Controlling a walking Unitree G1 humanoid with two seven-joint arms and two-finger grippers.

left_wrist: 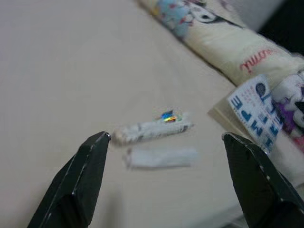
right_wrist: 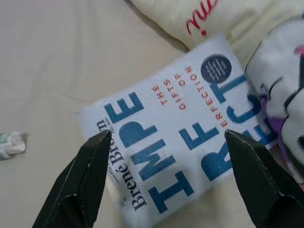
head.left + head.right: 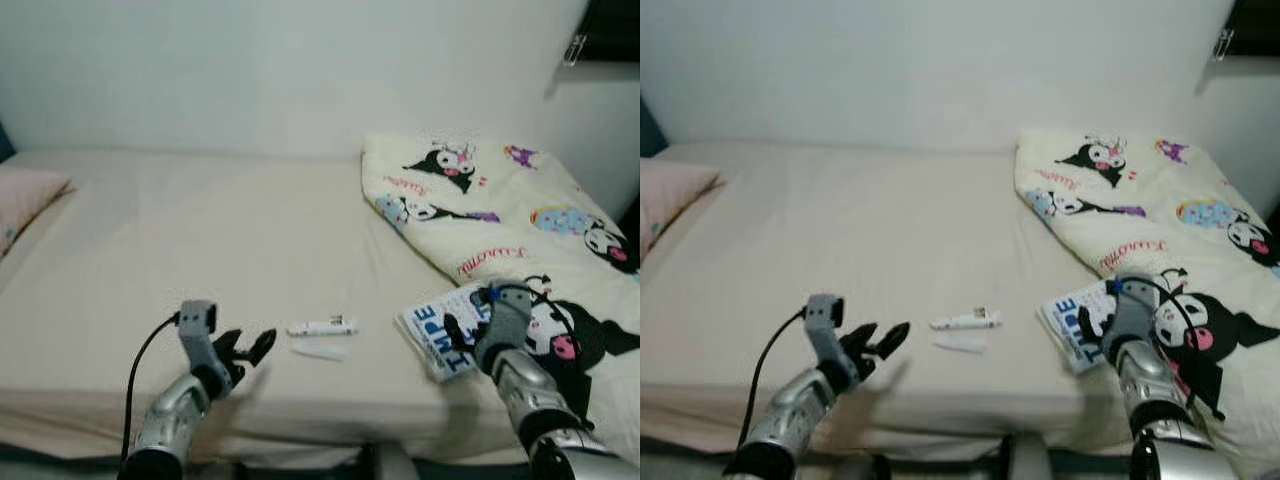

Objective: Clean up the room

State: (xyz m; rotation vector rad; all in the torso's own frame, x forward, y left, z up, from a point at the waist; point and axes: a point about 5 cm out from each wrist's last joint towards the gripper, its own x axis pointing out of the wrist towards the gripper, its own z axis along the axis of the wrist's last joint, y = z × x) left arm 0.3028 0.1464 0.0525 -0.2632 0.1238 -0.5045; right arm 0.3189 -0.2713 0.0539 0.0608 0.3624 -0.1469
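On the beige bed (image 3: pixel 200 250) a small white wrapper tube (image 3: pixel 322 326) lies near the front edge, with a flat white scrap (image 3: pixel 320 351) just in front of it. My left gripper (image 3: pixel 248 352) hovers open a little to their left, both pieces between its fingertips in the left wrist view: tube (image 1: pixel 152 129), scrap (image 1: pixel 160 156). A white book with blue letters (image 3: pixel 440 330) lies at the quilt's edge. My right gripper (image 3: pixel 465 335) is open directly over the book (image 2: pixel 175 137).
A folded cream quilt with cartoon prints (image 3: pixel 500 215) covers the bed's right side. A pink pillow (image 3: pixel 25 200) lies at the far left. A white wall (image 3: pixel 300 70) runs behind the bed. The mattress middle is bare sheet.
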